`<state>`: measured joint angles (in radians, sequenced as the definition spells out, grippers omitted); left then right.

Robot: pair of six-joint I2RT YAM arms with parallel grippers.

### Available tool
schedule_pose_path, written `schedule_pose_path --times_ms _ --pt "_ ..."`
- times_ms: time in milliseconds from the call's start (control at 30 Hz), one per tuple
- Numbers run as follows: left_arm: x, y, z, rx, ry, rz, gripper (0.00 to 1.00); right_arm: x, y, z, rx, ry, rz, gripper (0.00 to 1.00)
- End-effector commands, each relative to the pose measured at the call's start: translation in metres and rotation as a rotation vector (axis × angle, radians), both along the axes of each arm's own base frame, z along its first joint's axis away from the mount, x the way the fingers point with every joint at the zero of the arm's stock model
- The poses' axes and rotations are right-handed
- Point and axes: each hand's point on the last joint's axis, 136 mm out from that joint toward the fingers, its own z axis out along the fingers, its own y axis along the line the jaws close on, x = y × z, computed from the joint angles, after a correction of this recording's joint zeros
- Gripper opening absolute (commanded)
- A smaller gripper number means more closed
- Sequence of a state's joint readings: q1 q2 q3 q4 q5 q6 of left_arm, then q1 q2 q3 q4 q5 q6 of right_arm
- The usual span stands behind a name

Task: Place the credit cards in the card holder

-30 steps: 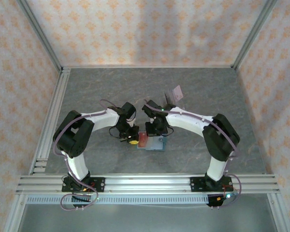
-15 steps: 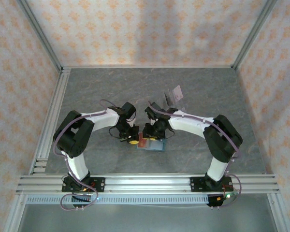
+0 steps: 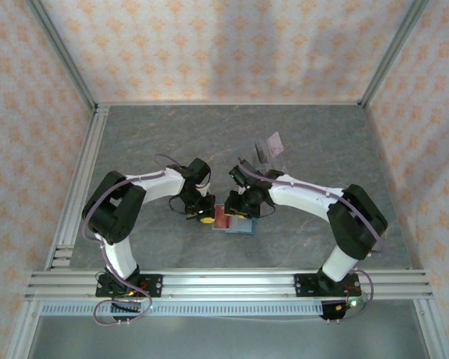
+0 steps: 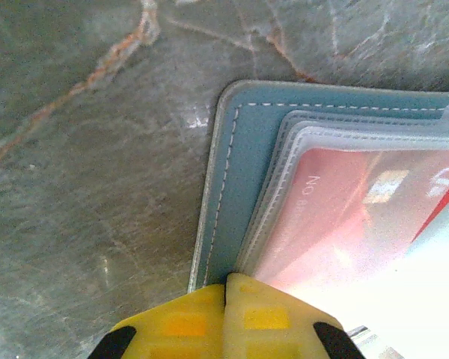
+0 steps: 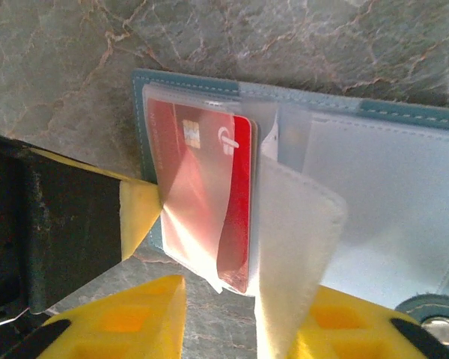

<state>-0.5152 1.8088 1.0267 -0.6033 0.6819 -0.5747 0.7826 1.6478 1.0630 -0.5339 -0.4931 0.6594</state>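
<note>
One overhead view, two close-ups.
Top camera looks down from behind; both wrist cameras closely share the card holder (image 4: 247, 127).

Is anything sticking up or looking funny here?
Yes. One clear pocket of the open card holder curls up instead of lying flat, right beside the red card. Nothing looks torn or spilled.

Grey marbled tabletop (image 3: 135, 134), peach floral-patterned walls (image 3: 209, 45) on three sides, aluminium rails (image 3: 224, 283) along the near edge
</note>
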Motion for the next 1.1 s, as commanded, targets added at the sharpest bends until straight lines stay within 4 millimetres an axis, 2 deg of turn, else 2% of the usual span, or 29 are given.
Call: schedule_pose_path --times_ms 0,133,267,367,433,600,733,1067 --pt "-0.021 0.013 -0.024 0.090 0.071 -0.021 0.00 -0.001 -0.011 0.001 -0.041 -0.008 -0.030 0.29" --pt "-0.023 0.014 -0.024 0.091 0.072 -0.021 0.00 -0.001 -0.011 0.003 -0.042 -0.008 -0.029 0.21" --pt "-0.024 0.014 -0.023 0.085 0.070 -0.020 0.00 0.002 -0.003 0.011 -0.023 -0.027 -0.015 0.22" --pt "-0.025 0.014 -0.022 0.082 0.072 -0.019 0.00 0.005 0.003 0.014 -0.016 -0.037 -0.014 0.12" --pt "-0.024 0.014 -0.022 0.080 0.070 -0.019 0.00 0.007 0.008 0.013 -0.016 -0.036 -0.011 0.09" --pt "-0.023 0.012 -0.019 0.072 0.070 -0.021 0.00 0.009 0.014 0.012 -0.028 -0.030 0.003 0.09" --pt "-0.023 0.011 -0.018 0.068 0.069 -0.021 0.00 0.012 0.023 0.012 -0.018 -0.026 0.015 0.19" --pt "-0.021 0.009 -0.015 0.064 0.066 -0.027 0.00 0.021 0.041 0.013 0.018 -0.017 0.023 0.23"
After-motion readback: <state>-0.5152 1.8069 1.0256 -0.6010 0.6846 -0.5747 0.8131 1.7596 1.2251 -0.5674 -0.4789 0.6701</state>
